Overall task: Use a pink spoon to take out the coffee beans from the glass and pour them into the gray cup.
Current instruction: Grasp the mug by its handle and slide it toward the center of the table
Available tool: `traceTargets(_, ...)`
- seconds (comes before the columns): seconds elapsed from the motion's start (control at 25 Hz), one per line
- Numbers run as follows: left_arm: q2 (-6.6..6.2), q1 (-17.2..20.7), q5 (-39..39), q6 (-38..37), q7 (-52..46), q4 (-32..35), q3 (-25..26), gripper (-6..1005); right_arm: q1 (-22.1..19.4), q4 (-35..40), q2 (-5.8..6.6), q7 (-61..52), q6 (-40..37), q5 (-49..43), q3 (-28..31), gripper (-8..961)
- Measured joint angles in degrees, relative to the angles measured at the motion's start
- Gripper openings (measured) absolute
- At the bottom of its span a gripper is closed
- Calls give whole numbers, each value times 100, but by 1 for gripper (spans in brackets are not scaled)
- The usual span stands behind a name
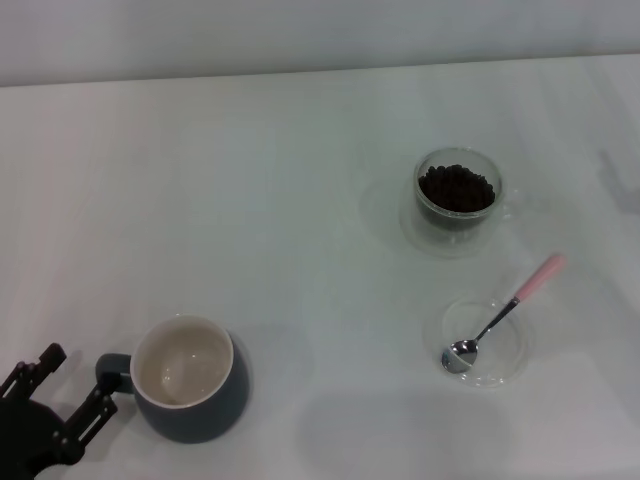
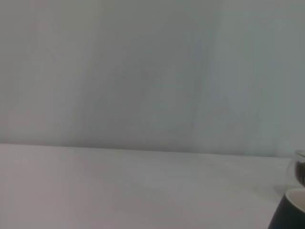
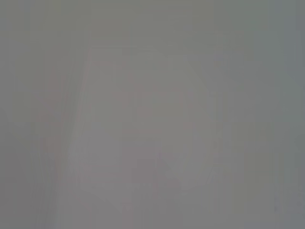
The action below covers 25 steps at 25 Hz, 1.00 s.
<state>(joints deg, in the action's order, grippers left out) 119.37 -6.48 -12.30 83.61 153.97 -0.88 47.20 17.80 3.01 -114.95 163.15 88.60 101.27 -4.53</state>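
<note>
The gray cup [image 1: 190,385] stands at the front left, off-white inside, nothing in it, its handle toward my left gripper [image 1: 75,377]. That gripper is open, just left of the handle and not touching it. The glass [image 1: 458,195] with the dark coffee beans [image 1: 456,187] stands at the back right. The pink spoon [image 1: 505,310] lies with its silver bowl in a shallow dish and its pink handle pointing back right. The left wrist view shows the cup's edge [image 2: 291,212] and a sliver of the glass [image 2: 300,169]. My right gripper is out of view.
A flat clear round dish [image 1: 510,362] holds the spoon's bowl, in front of the glass. The white table [image 1: 300,200] runs back to a pale wall. The right wrist view shows only a plain grey surface.
</note>
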Motion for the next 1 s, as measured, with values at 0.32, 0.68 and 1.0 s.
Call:
traceTargets(0.32, -2, -96, 46, -13, -4, 0, 0, 737, -1, -62, 0, 9, 0, -2, -6, 742)
traceTargets(0.68, -2, -93, 131, 30, 13, -59, 2, 364, 8, -72, 0, 3, 6, -10, -22, 742)
traceTargets(1.0, -12, -126, 189, -13, 37, -201, 0, 269, -1, -73, -8, 1, 40, -24, -30, 742)
